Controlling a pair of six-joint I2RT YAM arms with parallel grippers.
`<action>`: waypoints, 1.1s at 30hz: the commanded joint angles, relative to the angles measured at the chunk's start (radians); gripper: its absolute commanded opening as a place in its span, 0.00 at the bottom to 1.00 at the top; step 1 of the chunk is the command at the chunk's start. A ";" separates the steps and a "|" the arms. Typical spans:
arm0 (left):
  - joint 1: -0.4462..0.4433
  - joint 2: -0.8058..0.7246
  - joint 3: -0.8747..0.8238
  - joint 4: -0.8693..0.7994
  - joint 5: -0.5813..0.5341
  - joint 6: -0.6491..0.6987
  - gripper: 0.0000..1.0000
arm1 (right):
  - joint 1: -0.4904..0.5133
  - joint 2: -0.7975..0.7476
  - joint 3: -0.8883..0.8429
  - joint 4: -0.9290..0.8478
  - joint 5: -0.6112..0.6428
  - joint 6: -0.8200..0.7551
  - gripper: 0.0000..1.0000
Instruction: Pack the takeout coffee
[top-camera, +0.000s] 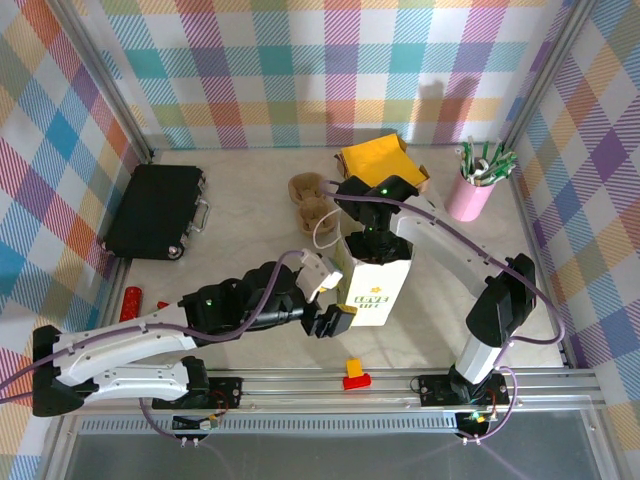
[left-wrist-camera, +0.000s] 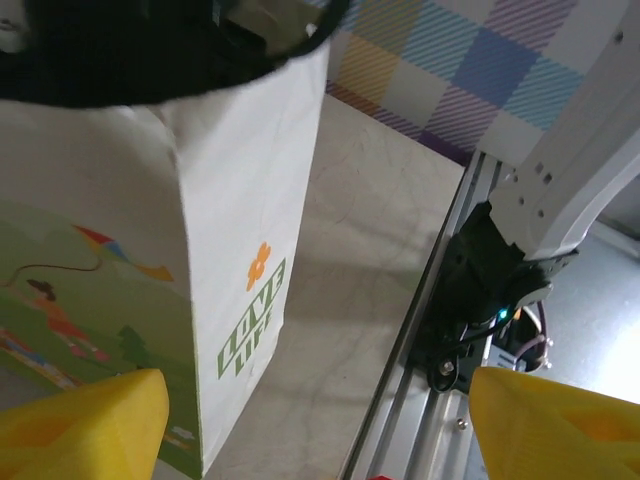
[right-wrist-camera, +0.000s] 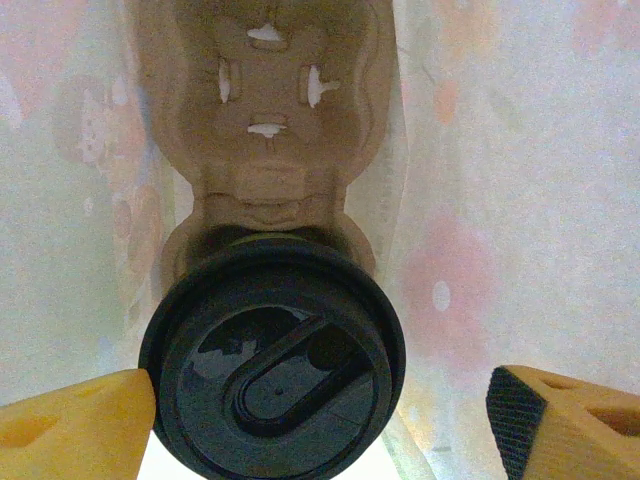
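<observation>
Seating the coffee down inside the bag

The takeout coffee (right-wrist-camera: 272, 375) stands inside the white paper bag (top-camera: 378, 290). From the right wrist it shows as a black lid (right-wrist-camera: 330, 300), set in one well of a brown pulp carrier (right-wrist-camera: 268, 120).

The right hand (right-wrist-camera: 320, 400) hangs over it in the bag's mouth with its fingers spread wide. One pad (right-wrist-camera: 75, 420) is just beside the lid's rim and the other is well apart, so nothing is gripped. The left hand (left-wrist-camera: 320, 410) is open too, by the bag's near corner on the bench (left-wrist-camera: 350, 250).

A paper cup is likely light but easily crushed, and the lid looks slick. I would grip it gently around the stiffer band just under the lid and keep it upright.

The lid hides the cup's wall. I cannot tell how deep the cup sits, or whether the near pad touches it.
</observation>
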 joint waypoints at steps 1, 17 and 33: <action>0.063 -0.007 0.094 -0.103 -0.045 -0.130 0.79 | -0.002 -0.020 0.004 -0.020 -0.007 0.000 0.87; 0.246 0.164 0.205 -0.046 -0.010 -0.441 0.78 | 0.007 -0.021 -0.037 0.013 -0.024 0.014 0.86; 0.271 0.184 0.121 -0.104 -0.086 -0.487 0.76 | 0.010 -0.021 0.007 -0.009 0.004 0.006 0.87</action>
